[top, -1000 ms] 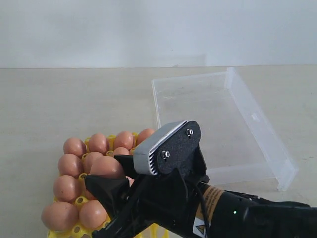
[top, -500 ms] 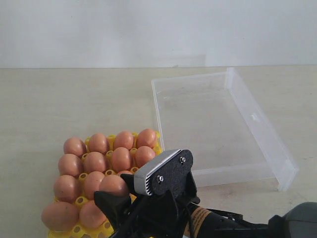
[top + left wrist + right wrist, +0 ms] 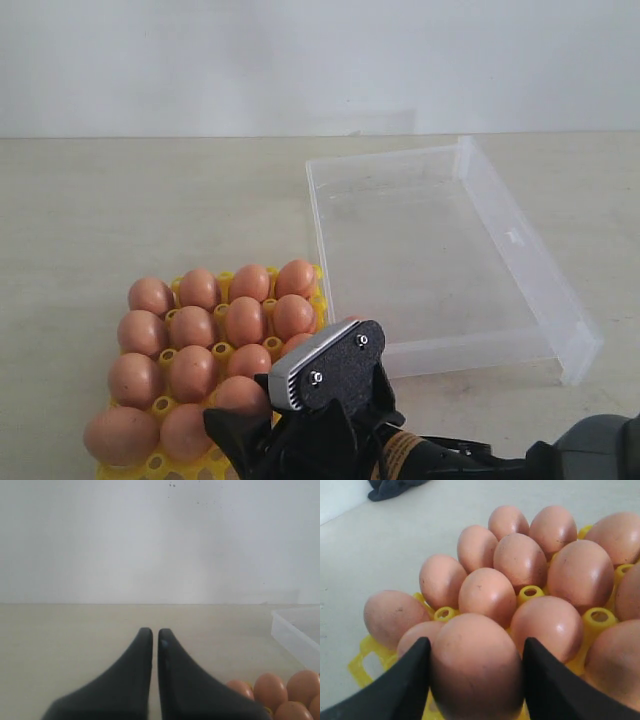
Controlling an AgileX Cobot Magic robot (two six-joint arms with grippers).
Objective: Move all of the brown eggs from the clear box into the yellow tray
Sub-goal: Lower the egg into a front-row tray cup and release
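Right wrist view: right end effector point(image 3: 476, 647) grips a brown egg point(image 3: 475, 680) just over the yellow tray point(image 3: 362, 662) (clear box point(image 3: 450, 350) still holds an egg). Probably not the last placement; next, lower gently, then release.

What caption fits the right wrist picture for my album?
Right gripper holds one brown egg over the yellow tray.

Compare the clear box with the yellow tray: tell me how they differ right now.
The clear box is see-through; the yellow tray is opaque, with cups and pegs. The clear box still holds one brown egg; the yellow tray is packed with brown eggs. The clear box looks larger than the yellow tray. Both rest on the table.
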